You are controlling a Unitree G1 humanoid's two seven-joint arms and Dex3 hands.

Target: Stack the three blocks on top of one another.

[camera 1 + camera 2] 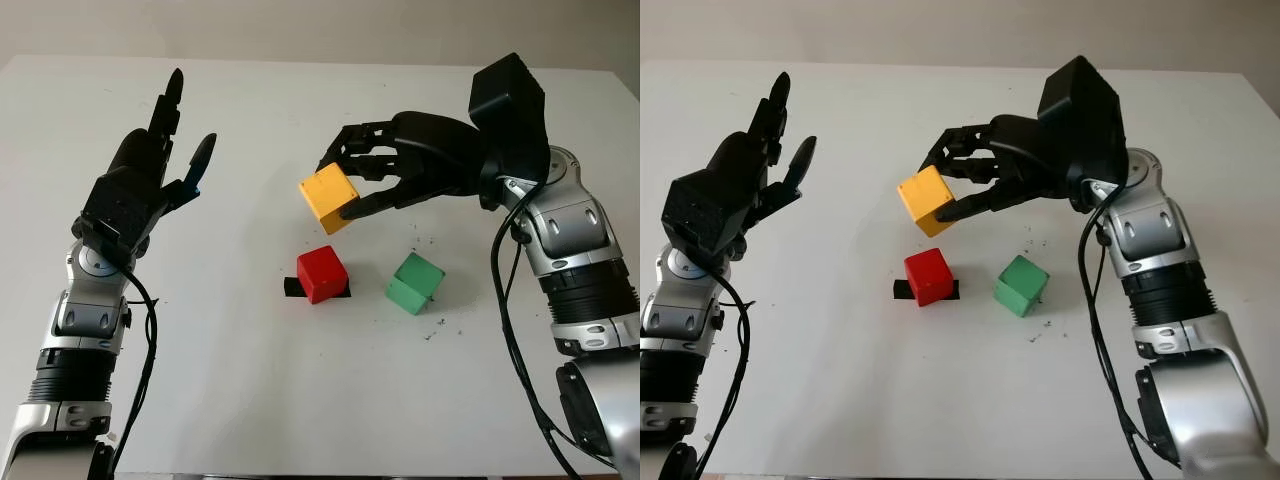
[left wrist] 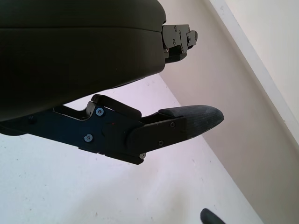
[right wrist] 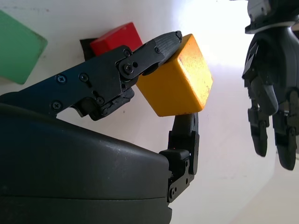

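Above the middle of the white table [image 1: 250,400], the right hand [image 1: 365,180] holds the yellow block [image 1: 328,197] clamped between its fingers and tilted in the air, and the fingers cover part of the block's far side. There are three blocks: the yellow one in the hand, the red block [image 1: 322,274] standing on a small black mark [image 1: 291,288] that it mostly hides, and the green block [image 1: 415,282] just beside it on the right, not touching. The left hand [image 1: 150,175] is raised over the left part of the table, open, holding nothing.
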